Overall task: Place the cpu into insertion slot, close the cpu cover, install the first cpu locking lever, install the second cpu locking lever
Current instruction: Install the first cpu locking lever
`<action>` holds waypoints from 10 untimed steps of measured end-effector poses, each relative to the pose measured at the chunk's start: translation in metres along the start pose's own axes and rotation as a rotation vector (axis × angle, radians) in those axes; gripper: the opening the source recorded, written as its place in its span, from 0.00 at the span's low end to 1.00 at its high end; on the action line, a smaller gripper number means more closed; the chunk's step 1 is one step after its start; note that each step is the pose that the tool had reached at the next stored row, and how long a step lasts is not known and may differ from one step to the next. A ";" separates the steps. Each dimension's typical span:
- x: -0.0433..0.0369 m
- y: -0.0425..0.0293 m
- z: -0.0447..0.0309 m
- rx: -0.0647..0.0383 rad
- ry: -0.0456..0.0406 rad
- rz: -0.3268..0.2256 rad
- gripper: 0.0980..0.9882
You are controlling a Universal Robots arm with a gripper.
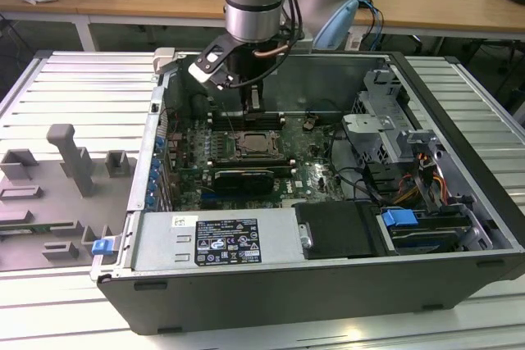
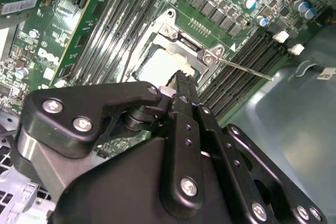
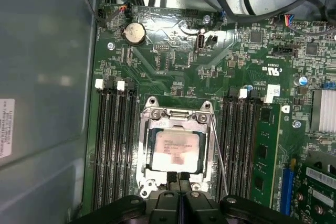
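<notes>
- The cpu (image 3: 177, 148) lies flat inside the insertion slot (image 3: 143, 161), its pale top showing through the window of the cpu cover (image 3: 178, 116), so the placing step is done.
- The cover lies down around the chip and level with the slot's rim. I judge the step in hand to be the end of closing the cover, or the start of the first lever.
- The gripper (image 3: 178, 176) hangs just over the slot's near edge, close above the cover frame. Its two fingers are pressed together with nothing between them. In the exterior view the gripper (image 1: 253, 104) stands directly above the slot, inside the open computer case (image 1: 459, 235).
- One locking lever (image 3: 219, 161), a thin metal rod, runs along one side of the slot and angles away from it, not latched. The second wrist view shows the other lever (image 2: 247, 70) jutting from a corner of the slot out over the memory slots (image 2: 247, 51).
- In my judgement the lever work calls for the closed fingertips to catch that thin rod, press it down beside the slot and tuck it under its catch. The rod is narrow, so there is little room for error.
- Count: one cpu, one slot, one cover and two levers plainly seen. The second lever is on the slot's other side.
- Around the slot: a bank of long black memory slots on each of two sides, and one coin battery (image 3: 135, 32) well apart on the green circuit board (image 3: 173, 56).
</notes>
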State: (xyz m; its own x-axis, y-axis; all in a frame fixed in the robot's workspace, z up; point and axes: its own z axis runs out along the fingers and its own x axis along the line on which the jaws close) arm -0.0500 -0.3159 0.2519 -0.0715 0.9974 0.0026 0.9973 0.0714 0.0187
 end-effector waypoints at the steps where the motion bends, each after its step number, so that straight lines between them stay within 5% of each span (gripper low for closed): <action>1: 0.0000 0.0001 -0.0033 0.000 0.0001 0.000 0.01; 7: 0.0001 0.0005 -0.0288 0.000 0.0000 0.000 0.01; 10: 0.0001 0.0009 -0.0479 0.000 0.0000 0.000 0.01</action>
State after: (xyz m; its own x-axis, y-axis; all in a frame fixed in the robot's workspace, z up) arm -0.0500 -0.3158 0.2998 -0.0715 0.9974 0.0026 0.9973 0.0714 0.0186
